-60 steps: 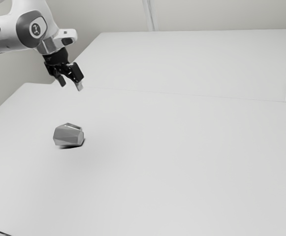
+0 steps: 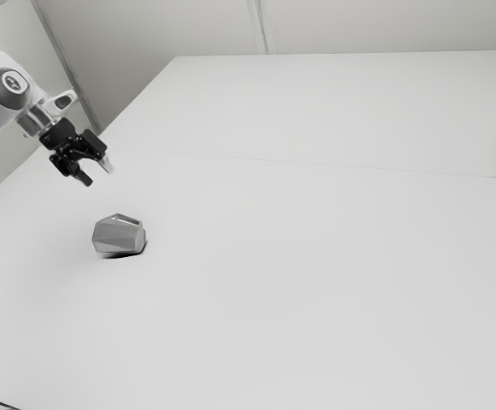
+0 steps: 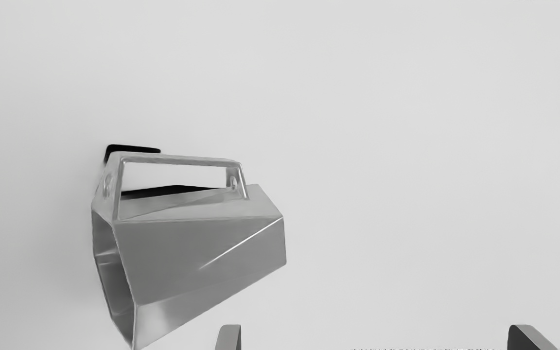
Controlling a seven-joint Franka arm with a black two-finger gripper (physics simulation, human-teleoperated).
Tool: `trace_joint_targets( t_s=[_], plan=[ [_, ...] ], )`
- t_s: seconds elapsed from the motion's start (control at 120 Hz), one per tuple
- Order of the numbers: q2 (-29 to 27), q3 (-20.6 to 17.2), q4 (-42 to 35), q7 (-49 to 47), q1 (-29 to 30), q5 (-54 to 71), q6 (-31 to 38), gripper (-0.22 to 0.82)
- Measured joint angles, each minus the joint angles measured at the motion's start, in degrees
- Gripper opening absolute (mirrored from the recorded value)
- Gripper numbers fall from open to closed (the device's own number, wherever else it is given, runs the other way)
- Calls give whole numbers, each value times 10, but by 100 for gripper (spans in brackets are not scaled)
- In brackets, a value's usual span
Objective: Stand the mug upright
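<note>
Grey and faceted, the mug lies on its side in the exterior view, the pale table beneath it; we hold our gripper above the mug and apart from it, fingers spread wide. In the wrist view, we see the handle along the mug's side facing away from our fingers
</note>
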Motion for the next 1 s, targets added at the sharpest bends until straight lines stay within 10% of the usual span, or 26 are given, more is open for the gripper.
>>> trace_joint_targets(
  t_s=[0.267, 1.0],
  plan=[
    [55, -40, -2, 50, 87, -40, -36, 60],
    [109, -28, -56, 134, 93, -91, -15, 58]
  ],
)
